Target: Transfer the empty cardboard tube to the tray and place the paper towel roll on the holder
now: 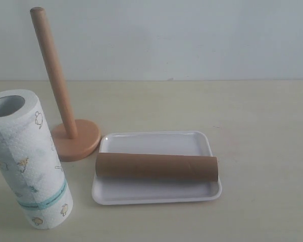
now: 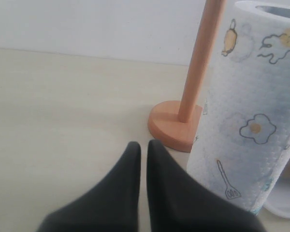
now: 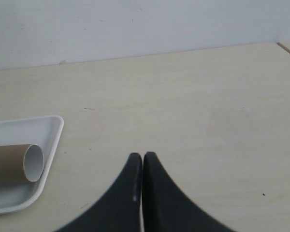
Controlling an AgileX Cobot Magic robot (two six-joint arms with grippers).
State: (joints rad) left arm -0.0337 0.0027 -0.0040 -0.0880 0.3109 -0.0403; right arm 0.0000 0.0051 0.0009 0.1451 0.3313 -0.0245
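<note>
The brown cardboard tube (image 1: 156, 167) lies on its side across the white tray (image 1: 154, 143); its open end (image 3: 33, 162) and a tray corner (image 3: 48, 125) show in the right wrist view. The printed paper towel roll (image 1: 30, 161) stands upright on the table at the front left, close beside my left gripper (image 2: 143, 145), which is shut and empty. Behind the roll stands the wooden holder (image 1: 74, 138) with a bare dowel (image 2: 198, 67). My right gripper (image 3: 142, 157) is shut and empty over bare table to the right of the tray. Neither gripper shows in the exterior view.
A pale wall runs along the table's far edge. A table edge or seam (image 3: 289, 50) shows at one corner of the right wrist view.
</note>
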